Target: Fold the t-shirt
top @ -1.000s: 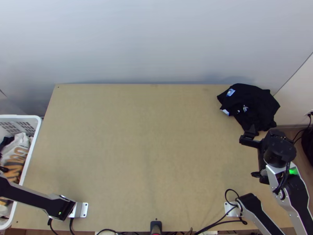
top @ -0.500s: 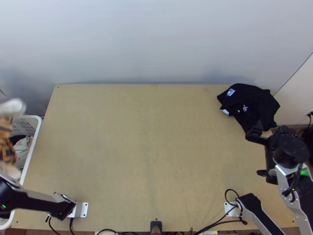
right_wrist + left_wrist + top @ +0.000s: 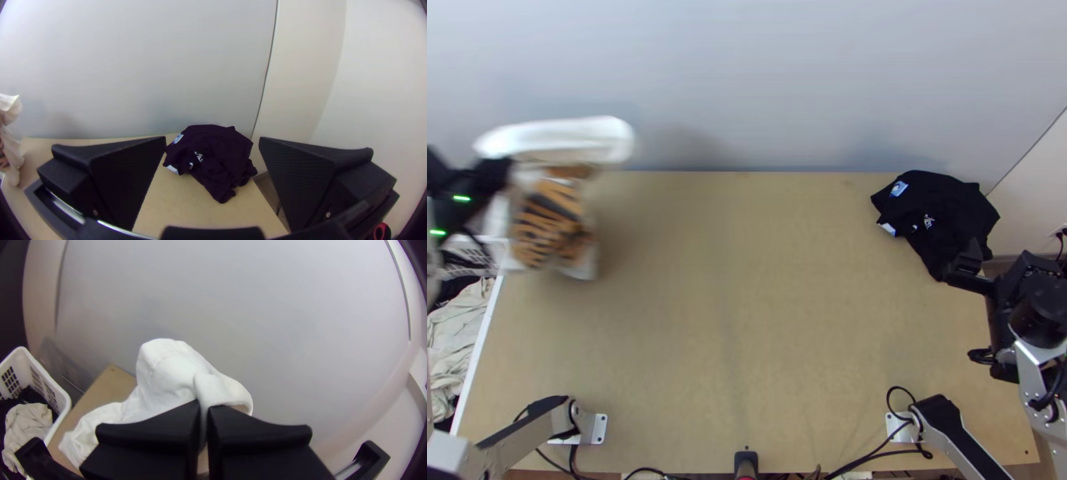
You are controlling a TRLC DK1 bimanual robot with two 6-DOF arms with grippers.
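My left gripper (image 3: pixel 501 170) is at the upper left in the top view, beside a white t-shirt (image 3: pixel 555 140) with an orange and black print that hangs bunched over the table's far left corner. In the left wrist view the gripper (image 3: pixel 203 409) is shut on a narrow fold of the white t-shirt (image 3: pixel 167 373); the rest droops to one side. My right gripper (image 3: pixel 975 268) stands just nearer than a bunched black garment at the table's right edge. In the right wrist view that gripper (image 3: pixel 212 142) is open, with nothing between its fingers.
The black garment (image 3: pixel 939 220) lies crumpled at the table's far right corner. A white laundry basket (image 3: pixel 477 352) with more clothes stands along the left edge. Bare wooden table (image 3: pixel 747 304) spreads across the middle, with a wall behind it.
The left arm has swung up from the basket, carrying the white t-shirt rightwards and away to the far left corner. My right gripper has risen slightly. The black garment has stayed put.
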